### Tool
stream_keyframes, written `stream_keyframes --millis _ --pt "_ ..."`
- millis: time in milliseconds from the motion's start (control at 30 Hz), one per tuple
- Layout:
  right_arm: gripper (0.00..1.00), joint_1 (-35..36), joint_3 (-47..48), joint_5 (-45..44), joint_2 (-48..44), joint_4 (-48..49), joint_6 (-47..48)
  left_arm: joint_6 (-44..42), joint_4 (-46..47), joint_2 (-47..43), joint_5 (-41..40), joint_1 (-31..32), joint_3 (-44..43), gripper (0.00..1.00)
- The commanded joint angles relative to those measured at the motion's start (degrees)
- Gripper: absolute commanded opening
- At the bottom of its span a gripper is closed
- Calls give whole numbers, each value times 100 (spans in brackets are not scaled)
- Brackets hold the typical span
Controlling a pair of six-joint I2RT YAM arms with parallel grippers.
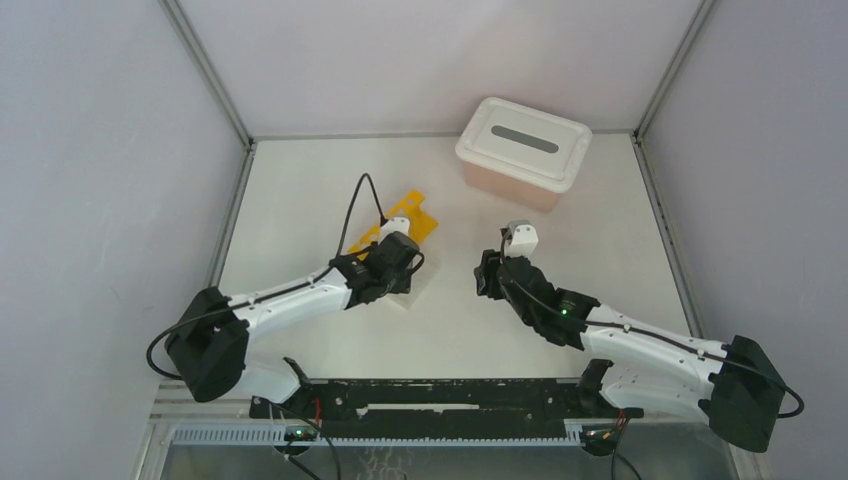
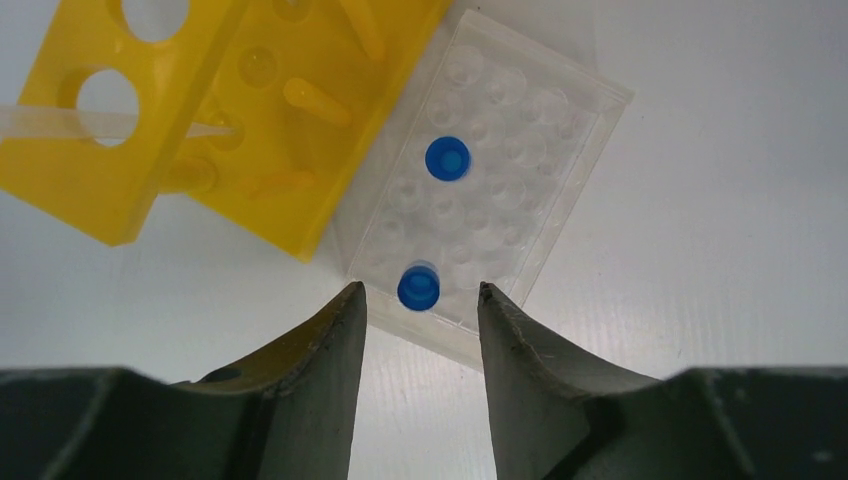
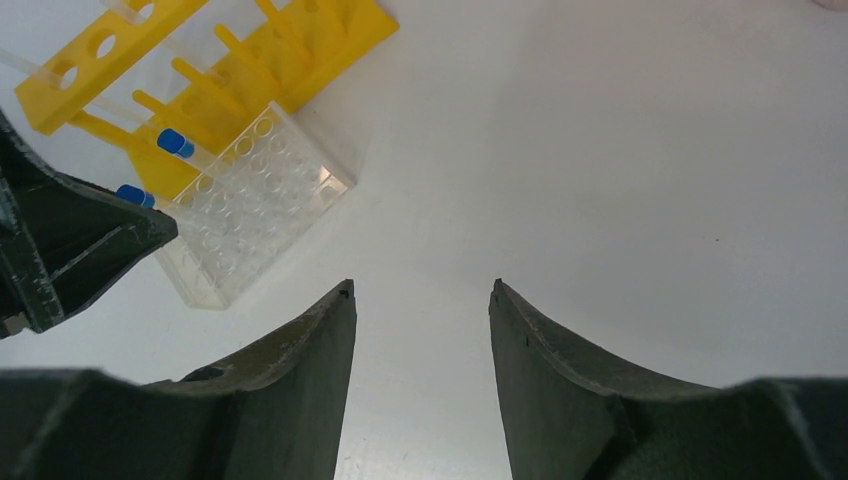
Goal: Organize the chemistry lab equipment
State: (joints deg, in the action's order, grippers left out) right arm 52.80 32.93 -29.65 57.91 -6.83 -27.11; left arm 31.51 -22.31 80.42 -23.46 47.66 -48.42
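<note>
The yellow tube rack [image 2: 250, 120] stands upright on the table, with a thin clear dropper [image 2: 60, 122] through its holes. Against it sits the small clear grid rack [image 2: 520, 160]. Two blue-capped tubes stand in that rack, one mid-rack [image 2: 447, 158] and one at the near edge [image 2: 418, 286]. My left gripper [image 2: 420, 290] hovers over the near tube, open, its fingertips on either side of the cap and clear of it. My right gripper [image 3: 421, 285] is open over bare table right of the racks [image 3: 250, 210], nothing between its fingers.
A large pink tub with a white slotted lid [image 1: 525, 150] stands at the back right. In the top view the left gripper [image 1: 395, 255] covers most of the grid rack, and the yellow rack [image 1: 410, 222] pokes out behind it. Enclosure walls ring the table.
</note>
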Motion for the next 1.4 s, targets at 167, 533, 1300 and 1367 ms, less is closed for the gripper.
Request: stream_keyframes --millis 167,533,1300,1367 --pt "59 -73 13 -158 -384 136 130 129 -726 -1169 -660 551 -673 52" --pt "65 -191 425 -393 -357 -175 162 182 -1276 -2488 -2165 1008 -1491 56" --pt "90 -1327 759 -1721 -435 -653 141 -1634 3551 -2966 -2632 -2782 1511 100" --pt "91 -1390 759 -1831 -438 -670 194 -1769 3828 -2862 -2404 -3003 1728 100"
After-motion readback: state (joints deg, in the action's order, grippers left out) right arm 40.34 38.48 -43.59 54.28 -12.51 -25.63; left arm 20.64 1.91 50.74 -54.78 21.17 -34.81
